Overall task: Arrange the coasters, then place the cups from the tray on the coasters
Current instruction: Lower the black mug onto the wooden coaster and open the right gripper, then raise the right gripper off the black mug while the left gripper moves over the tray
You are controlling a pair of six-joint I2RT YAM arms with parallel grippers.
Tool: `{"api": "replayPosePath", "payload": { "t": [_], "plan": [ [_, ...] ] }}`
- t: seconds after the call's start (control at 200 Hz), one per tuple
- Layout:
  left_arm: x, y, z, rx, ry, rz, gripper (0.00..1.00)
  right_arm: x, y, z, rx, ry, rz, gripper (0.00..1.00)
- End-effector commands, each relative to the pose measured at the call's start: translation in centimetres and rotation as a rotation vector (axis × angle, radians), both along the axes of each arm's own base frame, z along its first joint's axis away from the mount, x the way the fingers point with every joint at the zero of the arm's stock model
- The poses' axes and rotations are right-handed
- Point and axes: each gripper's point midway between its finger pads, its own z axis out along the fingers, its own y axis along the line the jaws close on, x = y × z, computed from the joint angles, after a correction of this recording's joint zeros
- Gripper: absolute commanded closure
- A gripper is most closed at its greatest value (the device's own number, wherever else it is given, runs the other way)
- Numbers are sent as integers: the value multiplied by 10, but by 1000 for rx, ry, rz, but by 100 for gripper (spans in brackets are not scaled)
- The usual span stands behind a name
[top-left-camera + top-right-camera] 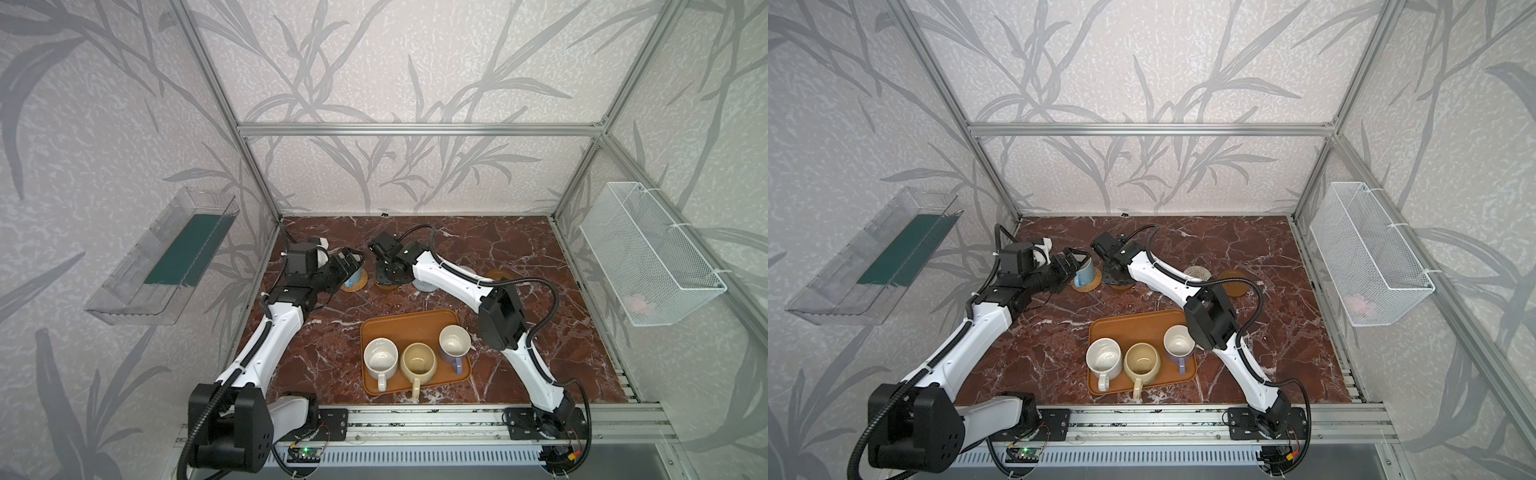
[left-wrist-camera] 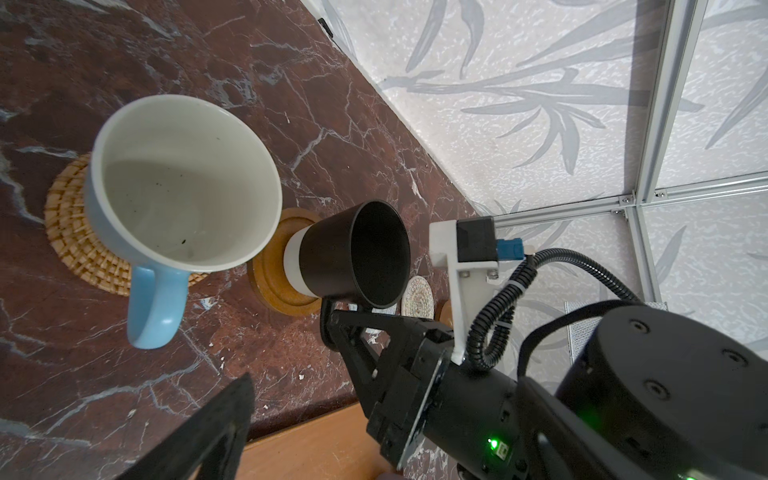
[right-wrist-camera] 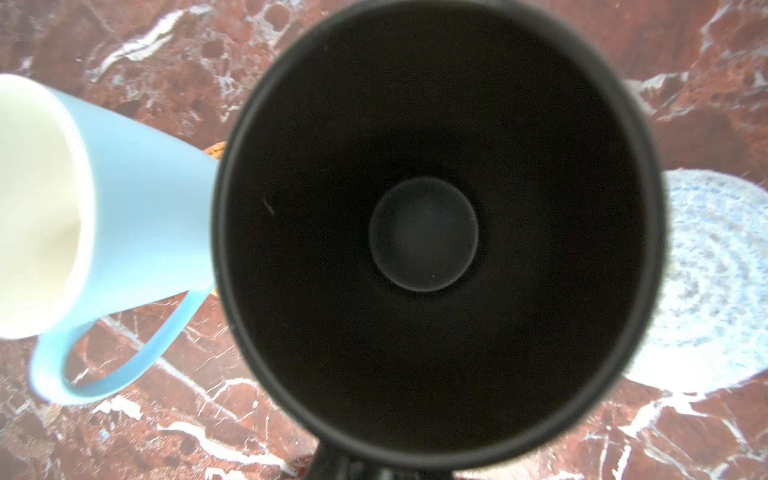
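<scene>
A light blue cup (image 2: 183,178) (image 1: 352,279) stands upright on the tan rattan coaster (image 2: 66,232) (image 1: 1095,282). My left gripper (image 1: 348,261) hangs open just beside it, and one of its fingers (image 2: 208,432) shows apart from the cup. The black cup (image 2: 353,253) (image 3: 424,232) rests with its base on a glossy brown coaster (image 2: 270,278). My right gripper (image 2: 332,316) is shut on the black cup's handle. On the orange-brown tray (image 1: 415,320) stand a speckled white cup (image 1: 381,355), a cream-beige cup (image 1: 418,361) and a lavender cup (image 1: 454,343).
A grey-blue rope coaster (image 3: 715,282) (image 1: 424,286), a cream rope coaster (image 1: 1198,272) and a second brown coaster (image 1: 1233,282) lie bare in a row to the right of the black cup. A wire basket (image 1: 648,253) hangs on the right wall, a clear bin (image 1: 162,257) on the left.
</scene>
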Motion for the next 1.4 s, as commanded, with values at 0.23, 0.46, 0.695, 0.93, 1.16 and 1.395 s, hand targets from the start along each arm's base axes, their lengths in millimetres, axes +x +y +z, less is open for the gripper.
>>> {"api": "replayPosePath", "payload": {
  "t": [0.23, 0.46, 0.695, 0.93, 1.16, 1.395],
  "plan": [
    [-3, 3, -4, 12, -5, 5, 1, 7, 10, 5, 52, -18, -10, 100],
    [-3, 2, -2, 1, -15, -1, 1, 1, 8, -1, 25, -6, -4, 98],
    [-5, 1, 2, -8, -27, -1, 1, -4, 9, -1, 33, 0, 11, 72],
    [-7, 2, 6, -13, -38, 6, 1, -7, 0, -2, 11, 3, -1, 71],
    [-13, 3, 9, 2, -34, 1, 1, -12, -4, 14, 3, -19, 34, 58],
    [-30, -3, 23, 16, -17, -62, 1, -27, -12, 51, 10, -34, 73, 29]
  ]
}}
